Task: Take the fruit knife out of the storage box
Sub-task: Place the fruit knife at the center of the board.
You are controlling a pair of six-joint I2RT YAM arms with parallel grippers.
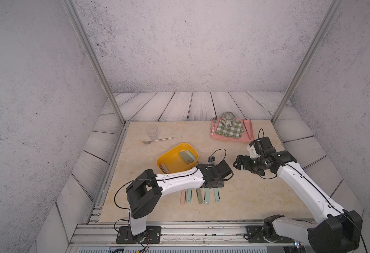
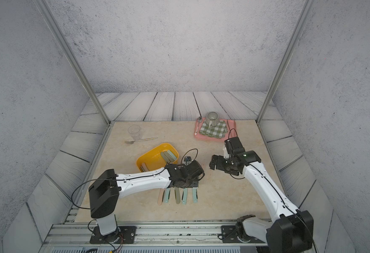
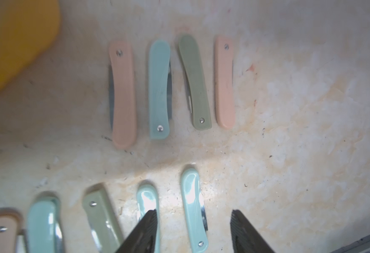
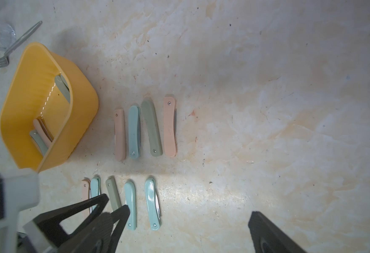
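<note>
The yellow storage box [image 1: 171, 159] sits mid-table, also seen in the right wrist view [image 4: 78, 114]. Folded fruit knives lie in it: green ones [image 1: 185, 156] at one end, a pink one [image 1: 164, 168] at the other. Several more folded knives lie on the table in two rows [image 4: 145, 129]. My left gripper [image 3: 194, 211] hangs open over the near row. A mint fruit knife [image 3: 192, 206] lies flat between its fingers [image 3: 149, 227], apart from both. To the right, my right gripper [image 1: 237, 163] is held above the table, open and empty.
A pink tray [image 1: 248, 137] at the back right carries a checked cloth, a striped mug [image 1: 227, 119], a spoon and tongs. A clear cup [image 1: 151, 131] and a fork [image 1: 157, 140] lie back left. Metal frame posts stand at the table's back corners.
</note>
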